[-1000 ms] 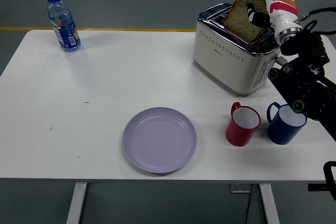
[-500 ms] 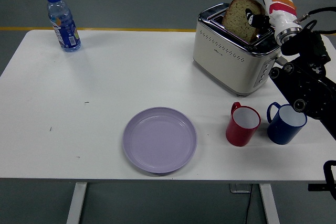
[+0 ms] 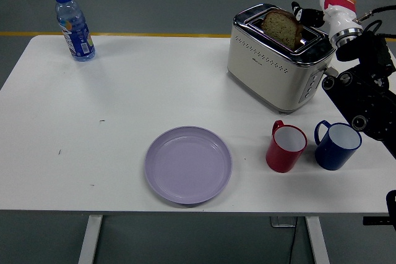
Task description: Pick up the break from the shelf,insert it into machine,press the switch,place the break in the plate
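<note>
Bench (image 3: 124,103) is wide open across the left and middle: only a bottle (image 3: 74,26) in the far-left corner and a plate (image 3: 188,164) near the front edge, well apart from each other. Clear lane between them from the left side to the toaster (image 3: 275,57).

Right side is tight. Toaster sits far right, bread (image 3: 281,28) poking out of its slot, right hand (image 3: 309,15) just beside the bread at the top. Red cup (image 3: 286,146) and blue cup (image 3: 336,145) stand side by side in front of the toaster, near each other, blocking a low approach from the front right. The right arm (image 3: 365,85) fills the space above and behind the blue cup. Gap between plate and red cup is passable.
</note>
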`<state>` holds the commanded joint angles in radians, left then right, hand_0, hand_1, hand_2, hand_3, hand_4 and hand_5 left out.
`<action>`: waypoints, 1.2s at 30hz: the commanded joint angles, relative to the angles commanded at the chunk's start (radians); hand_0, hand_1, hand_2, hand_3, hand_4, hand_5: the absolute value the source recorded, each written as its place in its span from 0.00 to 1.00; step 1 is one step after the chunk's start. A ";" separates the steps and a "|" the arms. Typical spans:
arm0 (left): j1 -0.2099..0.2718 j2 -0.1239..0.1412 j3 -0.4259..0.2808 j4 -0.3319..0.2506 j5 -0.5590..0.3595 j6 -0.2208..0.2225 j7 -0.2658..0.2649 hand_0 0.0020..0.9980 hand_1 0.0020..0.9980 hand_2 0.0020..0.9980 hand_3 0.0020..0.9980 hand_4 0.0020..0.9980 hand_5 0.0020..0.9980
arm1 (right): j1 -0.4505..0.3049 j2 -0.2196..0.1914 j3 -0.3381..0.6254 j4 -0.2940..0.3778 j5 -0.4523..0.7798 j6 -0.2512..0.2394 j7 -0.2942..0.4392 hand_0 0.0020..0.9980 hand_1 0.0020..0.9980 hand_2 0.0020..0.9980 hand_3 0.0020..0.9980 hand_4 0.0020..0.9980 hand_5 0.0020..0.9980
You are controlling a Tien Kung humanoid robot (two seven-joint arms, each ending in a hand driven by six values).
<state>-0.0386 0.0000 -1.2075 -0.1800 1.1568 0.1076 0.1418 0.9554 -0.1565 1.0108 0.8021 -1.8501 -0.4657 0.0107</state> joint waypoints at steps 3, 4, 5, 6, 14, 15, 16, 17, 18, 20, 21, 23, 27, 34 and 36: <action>-0.001 0.000 -0.002 0.000 0.000 0.000 -0.001 0.70 0.77 0.80 0.71 0.43 0.95 | -0.012 -0.029 0.020 0.077 0.003 0.002 -0.009 0.81 0.77 0.92 0.91 0.73 0.00; -0.001 0.000 -0.003 0.000 0.001 0.000 -0.001 0.70 0.77 0.80 0.71 0.43 0.95 | -0.014 -0.034 0.022 0.092 0.004 0.003 -0.010 0.81 0.77 0.92 0.91 0.73 0.00; -0.001 0.000 -0.002 0.000 0.000 0.000 -0.002 0.70 0.77 0.80 0.71 0.43 0.95 | -0.019 -0.048 0.030 0.125 0.007 0.005 -0.014 0.81 0.77 0.92 0.91 0.73 0.00; -0.001 0.000 -0.002 0.000 -0.001 0.000 -0.002 0.70 0.77 0.80 0.71 0.43 0.95 | -0.020 -0.051 0.031 0.135 0.008 0.005 -0.015 0.81 0.77 0.92 0.91 0.73 0.00; 0.001 0.000 -0.021 0.000 0.020 -0.001 -0.001 0.70 0.77 0.80 0.71 0.43 0.95 | -0.059 -0.132 0.065 0.297 0.093 -0.002 -0.017 0.80 0.76 0.88 0.86 0.71 0.00; 0.001 0.000 -0.024 0.000 0.023 -0.001 -0.001 0.70 0.77 0.80 0.71 0.43 0.95 | -0.065 -0.140 0.067 0.314 0.114 -0.005 -0.013 0.80 0.76 0.88 0.86 0.71 0.00; 0.001 0.000 -0.025 0.000 0.024 -0.001 -0.001 0.70 0.77 0.80 0.71 0.43 0.95 | -0.078 -0.159 0.073 0.342 0.150 -0.008 -0.006 0.80 0.76 0.88 0.86 0.71 0.00; 0.002 0.000 -0.026 0.000 0.025 -0.001 -0.001 0.70 0.77 0.80 0.71 0.43 0.95 | -0.085 -0.168 0.076 0.359 0.178 -0.010 -0.002 0.80 0.76 0.88 0.86 0.71 0.00; 0.002 0.000 -0.029 0.000 0.028 -0.001 -0.001 0.70 0.77 0.80 0.71 0.43 0.95 | -0.099 -0.187 0.081 0.389 0.223 -0.013 0.004 0.80 0.76 0.88 0.86 0.71 0.00; 0.002 0.000 -0.033 0.000 0.032 -0.001 -0.001 0.70 0.77 0.80 0.71 0.43 0.95 | -0.122 -0.215 0.092 0.433 0.299 -0.021 0.015 0.74 0.71 0.79 0.78 0.60 0.00; 0.003 0.000 -0.037 0.000 0.035 -0.002 -0.002 0.70 0.77 0.80 0.71 0.43 0.95 | -0.139 -0.234 0.102 0.460 0.342 -0.029 0.026 0.74 0.71 0.79 0.78 0.60 0.00; 0.004 0.000 -0.042 0.000 0.041 -0.002 -0.002 0.70 0.77 0.80 0.71 0.43 0.95 | -0.164 -0.259 0.118 0.497 0.416 -0.035 0.036 0.74 0.71 0.79 0.78 0.60 0.00; 0.005 0.000 -0.051 0.000 0.053 -0.002 -0.001 0.70 0.77 0.80 0.71 0.43 0.95 | -0.216 -0.300 0.146 0.550 0.508 -0.066 0.056 0.67 0.65 0.71 0.70 0.49 0.00; 0.008 0.000 -0.077 0.000 0.083 -0.004 0.002 0.70 0.77 0.80 0.71 0.43 0.95 | -0.321 -0.360 0.204 0.614 0.617 -0.116 0.058 0.65 0.63 0.67 0.66 0.44 0.00; 0.009 0.000 -0.084 0.000 0.092 -0.004 0.003 0.70 0.77 0.80 0.71 0.43 0.95 | -0.355 -0.372 0.227 0.621 0.618 -0.115 0.038 0.65 0.63 0.67 0.66 0.44 0.00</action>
<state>-0.0298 0.0000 -1.2915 -0.1800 1.2483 0.1033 0.1452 0.6003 -0.5286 1.2375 1.4229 -1.2321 -0.5802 0.0491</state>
